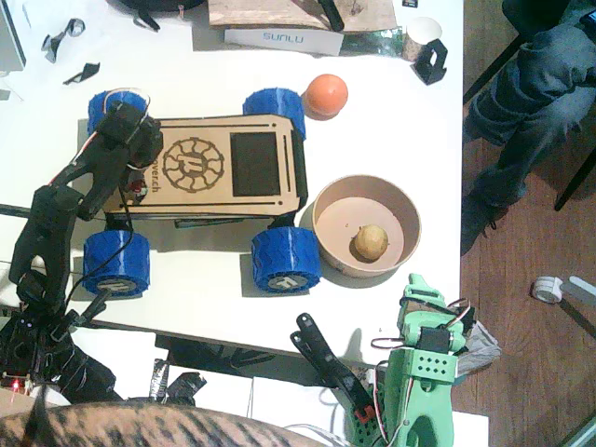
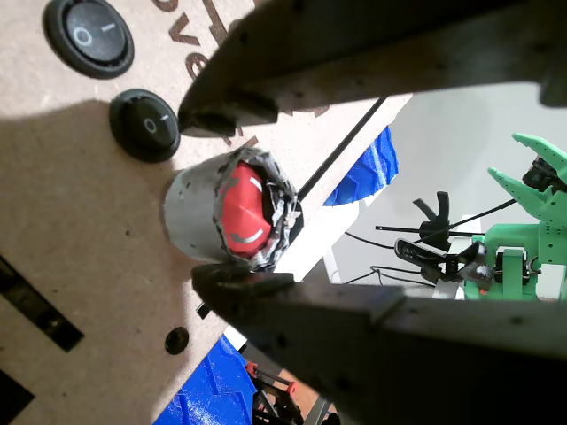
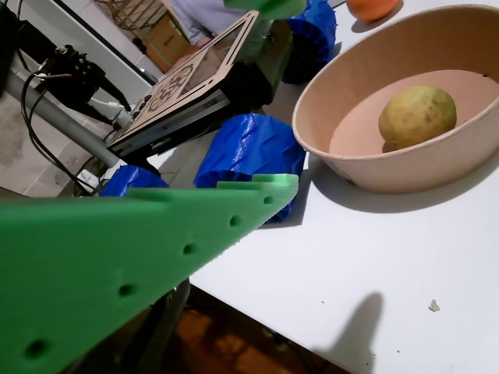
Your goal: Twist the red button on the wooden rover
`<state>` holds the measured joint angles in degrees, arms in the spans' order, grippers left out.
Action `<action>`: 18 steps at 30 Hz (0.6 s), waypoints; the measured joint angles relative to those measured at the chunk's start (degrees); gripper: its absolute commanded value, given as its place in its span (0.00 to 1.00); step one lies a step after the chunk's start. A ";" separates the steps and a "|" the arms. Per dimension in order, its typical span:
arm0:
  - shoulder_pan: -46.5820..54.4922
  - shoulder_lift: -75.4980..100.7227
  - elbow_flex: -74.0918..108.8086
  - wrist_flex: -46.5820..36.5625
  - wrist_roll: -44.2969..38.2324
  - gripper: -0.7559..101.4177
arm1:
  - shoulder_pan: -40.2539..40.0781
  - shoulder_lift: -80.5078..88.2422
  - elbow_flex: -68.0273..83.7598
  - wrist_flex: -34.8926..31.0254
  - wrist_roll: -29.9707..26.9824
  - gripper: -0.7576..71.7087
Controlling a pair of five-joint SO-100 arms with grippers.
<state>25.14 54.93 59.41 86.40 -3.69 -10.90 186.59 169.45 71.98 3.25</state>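
Close to me, at the near edge of the table (image 1: 410,121), stands the green right arm (image 1: 424,382). It rests there, well away from the rover (image 1: 209,168). In a wrist view I see one green finger (image 3: 156,241) of the right gripper (image 1: 430,303) across the picture, but I cannot tell if that gripper is wide or closed. A dark stand (image 1: 326,358) sits just beside the green arm.

On the left, the black left arm (image 1: 56,233) reaches up from the near corner to the left end of the rover. Its left gripper (image 2: 232,197) is down on the wooden deck. In a wrist view the two dark fingers (image 2: 354,53) sit one on each side of the red button (image 2: 241,212), with only a narrow gap between them. The button has a grey ring round it, and the fingertips look to be touching that ring. Two black switches (image 2: 146,124) sit just beside it on the wood.

The rover stands in the middle of the table on four blue wheels (image 1: 284,259). It has a gear picture and a black square (image 1: 254,163) on top.

Just to the right of the rover is a round bowl (image 1: 331,237) with a small yellow fruit (image 1: 371,242) in it.

Farther back, an orange ball (image 1: 326,95) lies near the far right wheel. A white box (image 1: 284,39) lies at the far edge. A person's legs (image 1: 526,102) show at the right, past the table.
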 measured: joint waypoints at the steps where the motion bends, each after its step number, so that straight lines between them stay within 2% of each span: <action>1: 0.00 0.00 0.00 0.00 0.00 0.18 | 0.00 0.00 0.00 0.00 0.00 0.29; 18: 0.35 -2.99 -0.62 0.44 0.00 0.22 | 0.00 0.00 0.00 0.00 0.00 0.29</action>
<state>25.49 51.94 58.80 86.84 -3.69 -10.90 186.59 169.45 71.98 3.25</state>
